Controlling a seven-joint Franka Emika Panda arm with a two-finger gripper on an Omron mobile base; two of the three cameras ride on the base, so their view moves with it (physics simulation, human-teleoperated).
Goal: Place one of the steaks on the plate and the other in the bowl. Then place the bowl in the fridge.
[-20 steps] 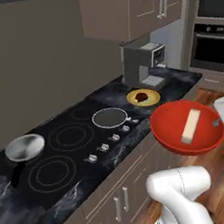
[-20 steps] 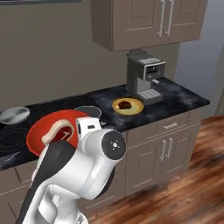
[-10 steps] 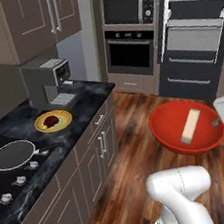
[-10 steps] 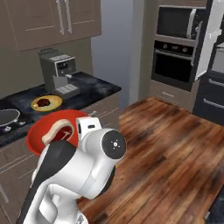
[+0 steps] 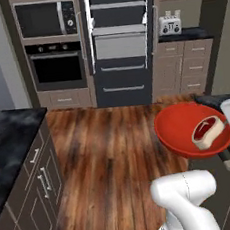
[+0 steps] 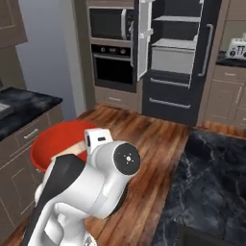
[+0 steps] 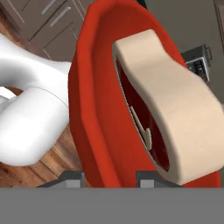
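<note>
Now: bowl held up, fridge open ahead

Red-orange bowl (image 5: 186, 129) is held in the air over the wood floor (image 5: 106, 153), one steak (image 5: 207, 130) lying inside it near the right rim. Jaws closed on the bowl's rim, seen close in the hand view (image 7: 109, 177). Fridge (image 5: 120, 41) stands across the room, doors open, pale shelves showing, two lower drawers shut. Built-in oven (image 5: 56, 68) and microwave (image 5: 45, 18) left of it; toaster (image 5: 170, 24) on the counter to its right. Dark marble table (image 6: 211, 178) beside the robot.
</note>
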